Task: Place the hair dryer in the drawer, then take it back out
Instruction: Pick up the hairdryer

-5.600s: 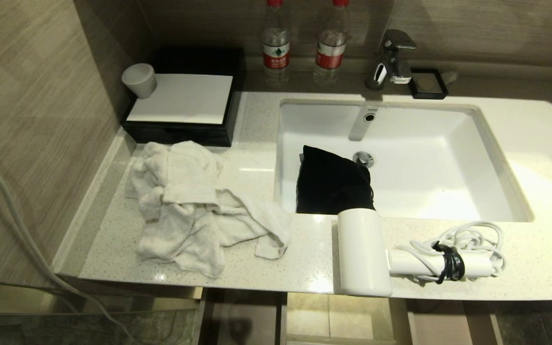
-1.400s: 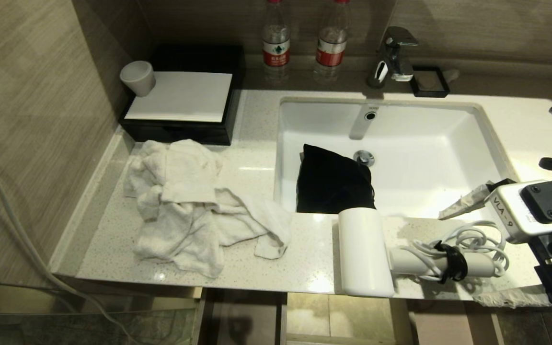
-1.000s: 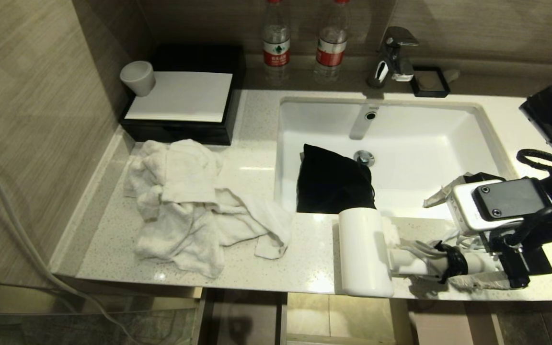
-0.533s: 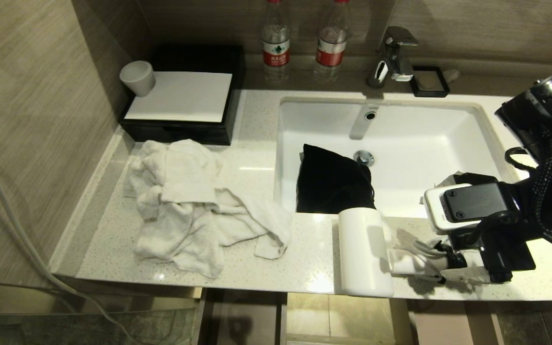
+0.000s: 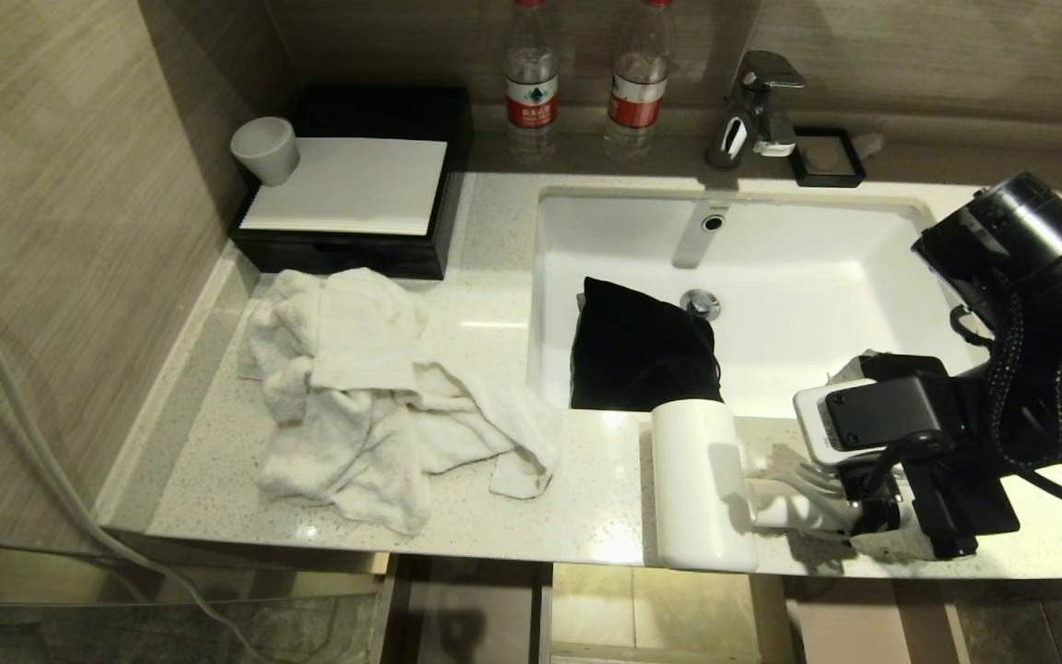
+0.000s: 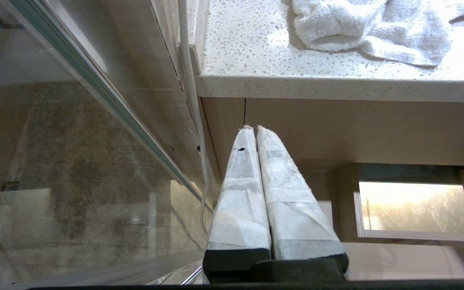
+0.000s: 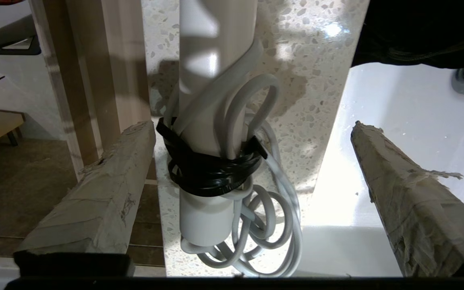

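Speckled pale stone forms the counter (image 5: 531, 516) of a bathroom vanity, with a white sink (image 5: 826, 277) sunk into it and a crumpled white towel (image 5: 374, 397) lying just to the left of the sink. A black pouch (image 5: 637, 350) sits in the sink against its front wall. Below the counter's front edge the drawer (image 5: 651, 613) shows pulled out, its beige inside partly in view.

The hair dryer (image 5: 702, 484) lies on the strip of counter between the sink and the front edge, its barrel crosswise and its slim handle pointing toward the right gripper (image 5: 863, 461). That gripper reaches in from the right, low over the counter, with its taped fingers (image 7: 95, 197) spread wide apart. In the right wrist view the handle end lies between the two fingers, nearer to the one on the counter's front side; the coiled cord (image 7: 252, 225) and its black tie (image 7: 208, 169) sit in the gap too. Neither finger touches the handle.

The left gripper (image 6: 255, 129) hangs below counter level beside the vanity's wood front, next to a glass panel (image 6: 75, 161), its wrapped fingers pressed together on nothing.
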Controlling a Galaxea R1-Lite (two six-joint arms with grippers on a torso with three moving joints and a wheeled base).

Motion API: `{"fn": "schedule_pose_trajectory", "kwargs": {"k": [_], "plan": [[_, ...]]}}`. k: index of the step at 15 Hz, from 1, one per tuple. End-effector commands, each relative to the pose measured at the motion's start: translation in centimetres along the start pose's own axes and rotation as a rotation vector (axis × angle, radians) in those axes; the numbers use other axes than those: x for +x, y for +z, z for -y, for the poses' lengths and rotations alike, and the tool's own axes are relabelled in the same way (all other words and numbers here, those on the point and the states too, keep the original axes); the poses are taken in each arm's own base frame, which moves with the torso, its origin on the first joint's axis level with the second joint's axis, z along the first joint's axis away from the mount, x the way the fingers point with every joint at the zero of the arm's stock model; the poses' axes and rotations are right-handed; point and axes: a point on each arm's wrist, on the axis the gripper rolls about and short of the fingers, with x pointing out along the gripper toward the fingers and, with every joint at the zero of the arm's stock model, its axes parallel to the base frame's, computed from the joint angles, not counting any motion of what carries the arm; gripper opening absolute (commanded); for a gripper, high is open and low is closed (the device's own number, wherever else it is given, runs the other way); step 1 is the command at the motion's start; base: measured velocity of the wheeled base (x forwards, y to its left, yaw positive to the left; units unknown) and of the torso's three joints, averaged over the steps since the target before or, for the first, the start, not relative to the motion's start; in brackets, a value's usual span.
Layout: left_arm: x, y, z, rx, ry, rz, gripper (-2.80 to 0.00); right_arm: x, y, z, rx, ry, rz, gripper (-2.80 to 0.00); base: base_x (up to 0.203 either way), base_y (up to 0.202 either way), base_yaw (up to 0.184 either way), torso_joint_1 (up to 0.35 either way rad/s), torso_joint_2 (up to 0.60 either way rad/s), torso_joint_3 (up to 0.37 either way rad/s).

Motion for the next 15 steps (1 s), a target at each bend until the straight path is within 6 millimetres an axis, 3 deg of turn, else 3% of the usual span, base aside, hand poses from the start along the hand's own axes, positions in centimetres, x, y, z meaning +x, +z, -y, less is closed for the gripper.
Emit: {"fn": "schedule_pose_trajectory", "kwargs": {"k": [1, 15], "plan": [[0.0, 0.0, 0.0, 0.0, 0.0, -0.001, -2.8, 0.2, 0.0, 0.0, -0.006, 0.01, -0.007, 0.0, 0.0, 0.0, 0.0, 0.0, 0.0, 0.0], [0.0, 0.0, 0.0, 0.0, 0.0, -0.001, -2.8, 3.1, 2.8, -0.3, 0.162, 0.063, -0.029, 0.0, 0.0, 0.0, 0.0, 0.0, 0.0, 0.0]]}}
